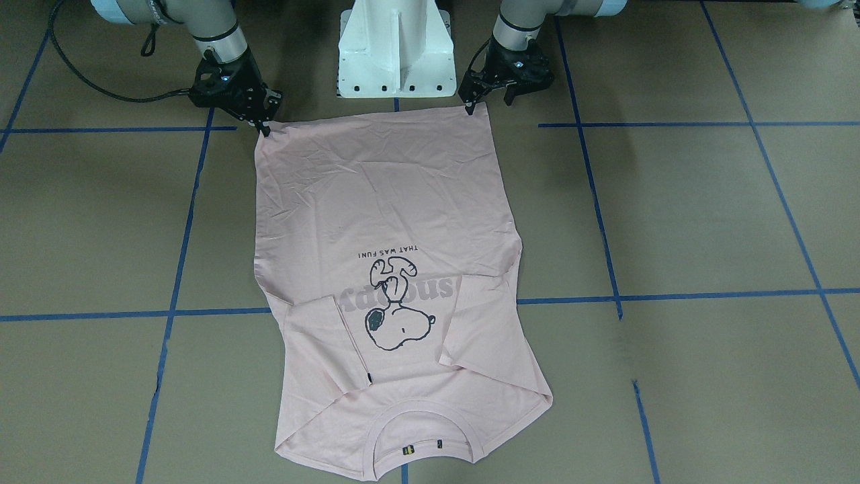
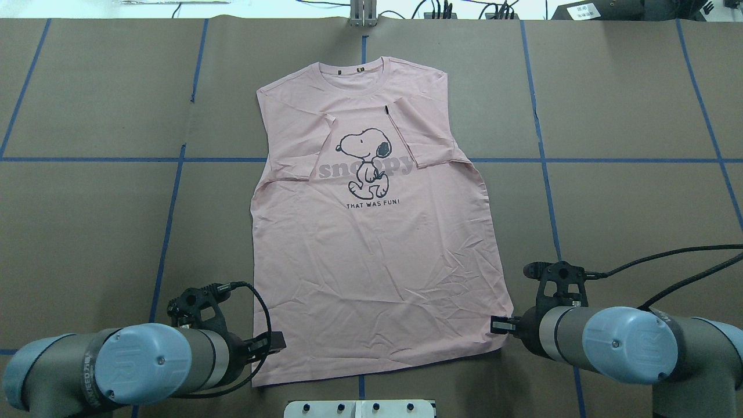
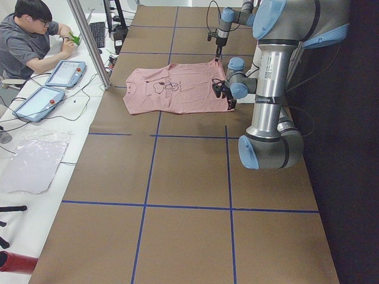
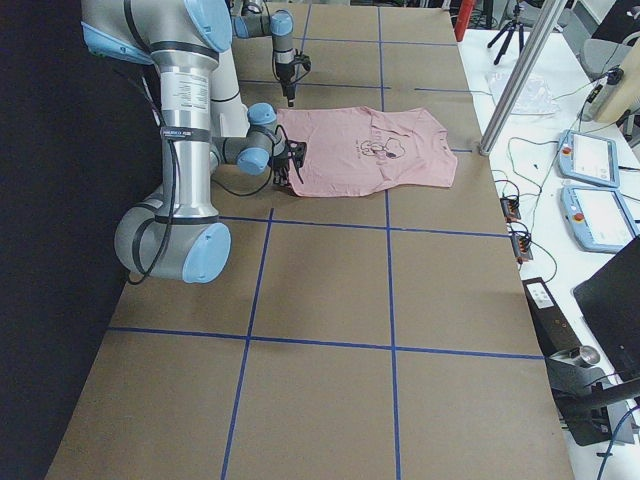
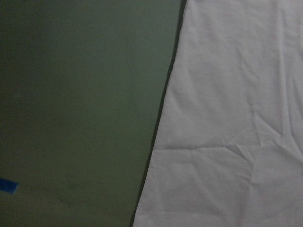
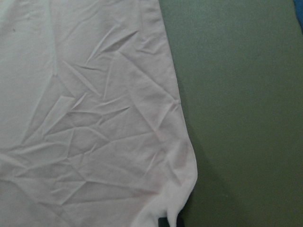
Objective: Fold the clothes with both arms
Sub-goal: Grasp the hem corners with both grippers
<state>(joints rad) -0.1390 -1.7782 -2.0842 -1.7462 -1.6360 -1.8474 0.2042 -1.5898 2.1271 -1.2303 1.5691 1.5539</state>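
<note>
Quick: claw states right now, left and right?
Left claw: looks open, one finger at a hem corner of the T-shirt.
Right claw: looks shut on the other hem corner.

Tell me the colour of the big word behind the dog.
Grey lettering on the pink shirt; overhead view shows it best.

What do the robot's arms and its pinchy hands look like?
The left arm and right arm are fat grey metal tubes with round light-blue caps at the joints. Each ends in a black two-finger claw, the left gripper and right gripper, with black cables trailing off.
</note>
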